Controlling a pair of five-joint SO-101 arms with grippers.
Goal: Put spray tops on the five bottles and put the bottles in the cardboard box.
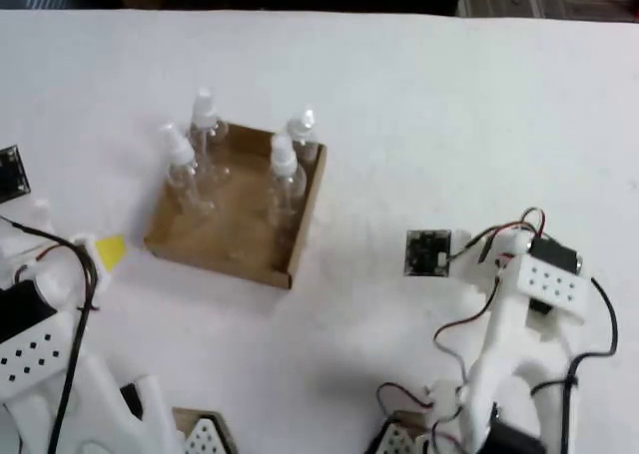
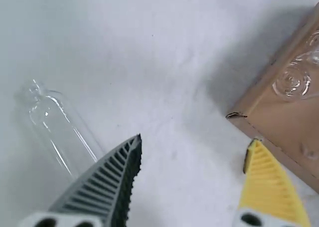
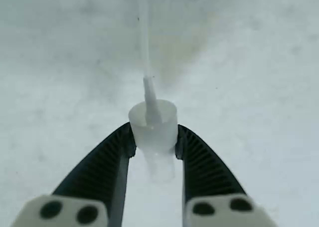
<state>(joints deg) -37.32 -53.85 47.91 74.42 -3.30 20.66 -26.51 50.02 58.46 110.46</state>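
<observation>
The cardboard box (image 1: 222, 242) stands left of the table's middle, with several clear bottles (image 1: 284, 178) upright in it, each wearing a white spray top. A bare clear bottle (image 2: 55, 129) without a top lies on its side on the white table, just beyond my left gripper (image 2: 197, 142). That gripper is open, its grey and yellow fingers spread with nothing between them, and the yellow fingertip (image 1: 110, 249) is close to the box's near left corner (image 2: 239, 116). My right gripper (image 3: 154, 134) is shut on a white spray top (image 3: 152, 122), whose thin tube points away over the table.
The right arm (image 1: 524, 279) stands at the front right with loose red and black wires around it. The left arm's white body (image 1: 40, 344) fills the front left corner. White tabletop (image 1: 449, 125) stretches to the right of the box.
</observation>
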